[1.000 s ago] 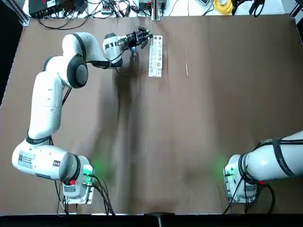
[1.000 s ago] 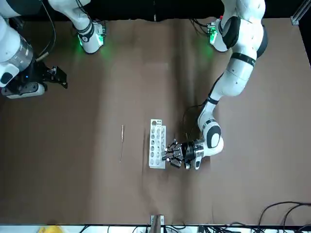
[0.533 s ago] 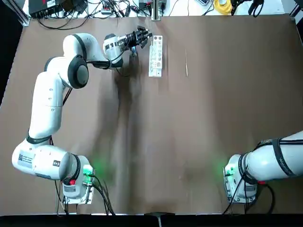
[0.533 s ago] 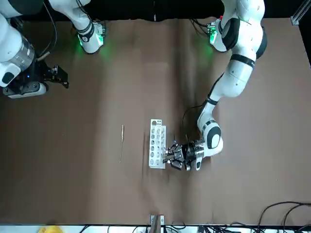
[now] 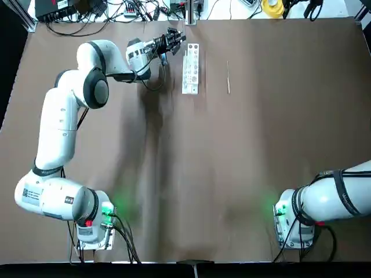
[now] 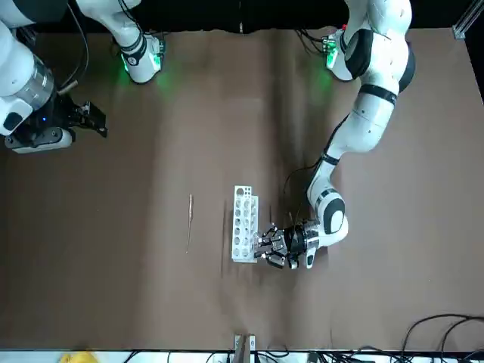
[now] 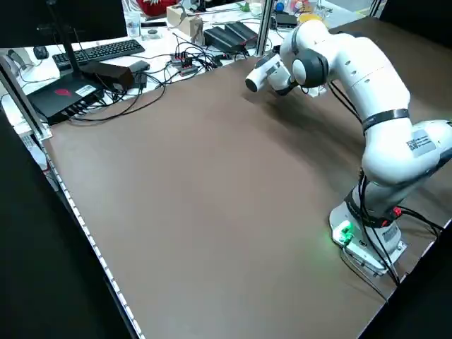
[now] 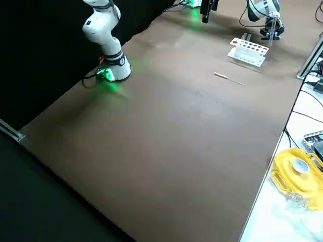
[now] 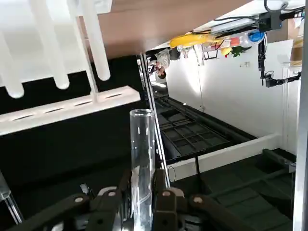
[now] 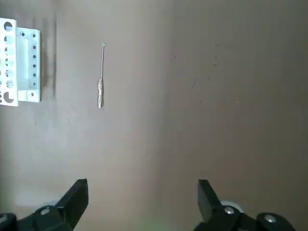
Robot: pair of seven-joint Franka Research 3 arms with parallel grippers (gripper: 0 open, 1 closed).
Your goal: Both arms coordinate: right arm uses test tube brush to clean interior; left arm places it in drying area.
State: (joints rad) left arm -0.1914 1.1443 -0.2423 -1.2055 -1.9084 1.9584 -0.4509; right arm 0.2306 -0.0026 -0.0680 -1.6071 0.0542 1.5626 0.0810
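- Left wrist view shows the left gripper (image 9: pixel 142 204) clamped on a clear glass test tube (image 9: pixel 142 159), close to the white drying area (image 5: pixel 191 68) with round holes.
- The test tube brush (image 5: pixel 228 77), a thin pale stick, lies on the table (image 5: pixel 232 162) beside this rack, apart from it.
- The right gripper (image 10: pixel 143 197) hangs spread wide, holding nothing.

Rack (image 10: pixel 9 67) cut off by frame edge.

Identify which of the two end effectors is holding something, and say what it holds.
The left end effector, beside the white rack, is shut on a clear glass tube. The right end effector is open and empty.
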